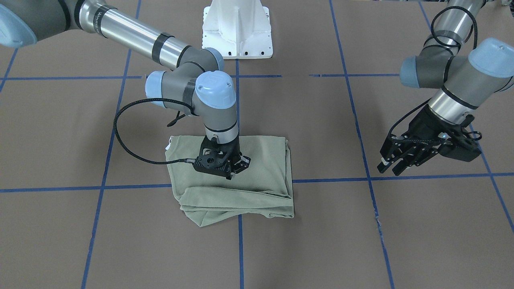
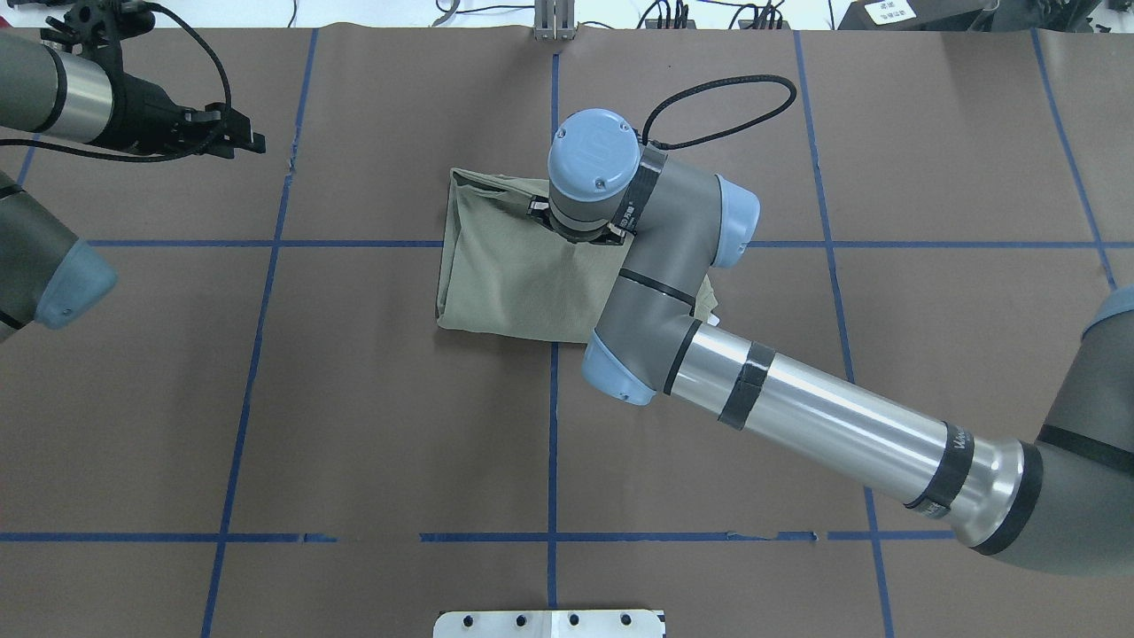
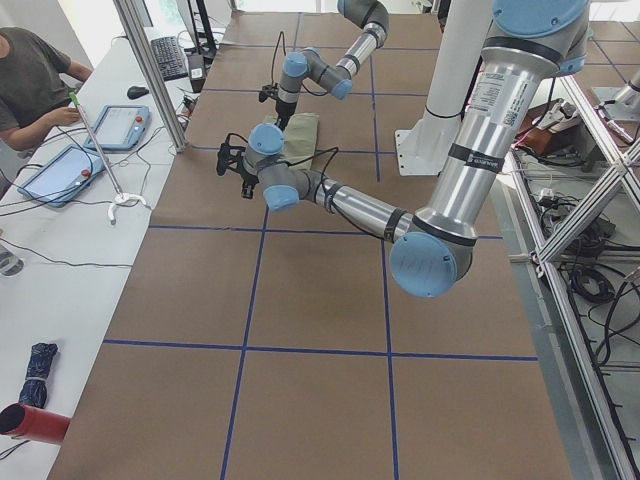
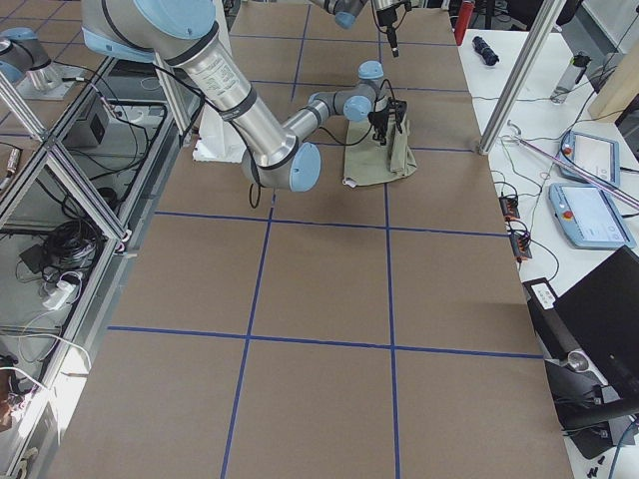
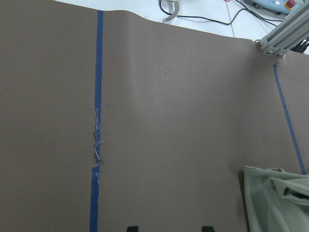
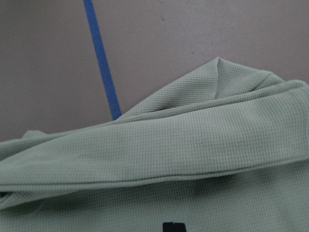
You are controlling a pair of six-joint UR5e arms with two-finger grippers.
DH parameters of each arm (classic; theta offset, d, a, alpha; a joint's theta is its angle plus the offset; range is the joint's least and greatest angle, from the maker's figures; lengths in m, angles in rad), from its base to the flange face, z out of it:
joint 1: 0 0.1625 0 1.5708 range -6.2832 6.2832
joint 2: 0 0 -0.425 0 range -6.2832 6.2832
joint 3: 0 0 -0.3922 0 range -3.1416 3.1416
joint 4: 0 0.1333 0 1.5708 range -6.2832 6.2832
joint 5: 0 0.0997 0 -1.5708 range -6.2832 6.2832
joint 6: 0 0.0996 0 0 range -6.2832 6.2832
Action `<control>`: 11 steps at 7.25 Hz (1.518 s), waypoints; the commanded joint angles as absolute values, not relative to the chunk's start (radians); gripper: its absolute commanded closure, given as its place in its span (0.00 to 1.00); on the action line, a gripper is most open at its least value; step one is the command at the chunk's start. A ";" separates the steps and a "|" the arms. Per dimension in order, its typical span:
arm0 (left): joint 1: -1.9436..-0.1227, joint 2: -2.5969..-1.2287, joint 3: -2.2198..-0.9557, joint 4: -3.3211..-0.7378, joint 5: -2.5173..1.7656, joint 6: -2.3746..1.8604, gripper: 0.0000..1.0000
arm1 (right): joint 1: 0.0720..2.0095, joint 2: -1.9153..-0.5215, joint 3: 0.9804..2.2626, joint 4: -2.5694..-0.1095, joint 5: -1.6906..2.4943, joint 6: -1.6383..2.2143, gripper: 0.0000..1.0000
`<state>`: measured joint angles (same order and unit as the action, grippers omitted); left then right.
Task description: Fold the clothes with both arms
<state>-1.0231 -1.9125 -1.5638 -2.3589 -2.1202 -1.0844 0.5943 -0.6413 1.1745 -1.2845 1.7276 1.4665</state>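
The sage-green shirt (image 1: 241, 192) lies folded into a rough rectangle at the middle of the brown table, and it also shows in the overhead view (image 2: 505, 275). Its white hang tag (image 1: 170, 141) sticks out at one corner. My right gripper (image 1: 232, 173) points straight down on the shirt's top layer. In the right wrist view its tips (image 6: 174, 227) are together against the fabric (image 6: 193, 145), with no cloth bunched between them. My left gripper (image 1: 388, 167) hangs open and empty above bare table, well off to the side. Its tips (image 5: 169, 228) are apart, with the shirt's edge (image 5: 277, 198) at the lower right.
The white pedestal base (image 1: 237, 28) stands at the robot's side of the table. Blue tape lines (image 1: 241, 249) cross the brown cover. A seated operator (image 3: 30, 80) and control tablets (image 3: 60, 172) are at a white side table beyond the far edge.
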 commanded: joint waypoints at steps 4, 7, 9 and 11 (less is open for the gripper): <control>-1.028 -1.907 -1.572 -2.358 -2.120 -1.085 0.47 | 0.740 -0.503 0.812 -1.094 1.697 1.410 1.00; -1.028 -1.904 -1.580 -2.356 -2.120 -1.091 0.47 | 0.824 -0.428 0.762 -1.094 1.733 1.393 1.00; -1.038 -1.876 -1.588 -2.356 -2.132 -1.051 0.47 | 0.931 -0.585 1.003 -1.225 1.935 1.233 1.00; -1.119 -1.818 -1.585 -2.342 -2.175 -0.828 0.47 | 1.038 -0.826 1.283 -1.351 2.073 1.012 1.00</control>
<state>-1.0733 -1.8505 -1.5861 -2.3486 -2.1492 -0.9475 0.9684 -0.6913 1.1298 -1.2821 1.9764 1.1288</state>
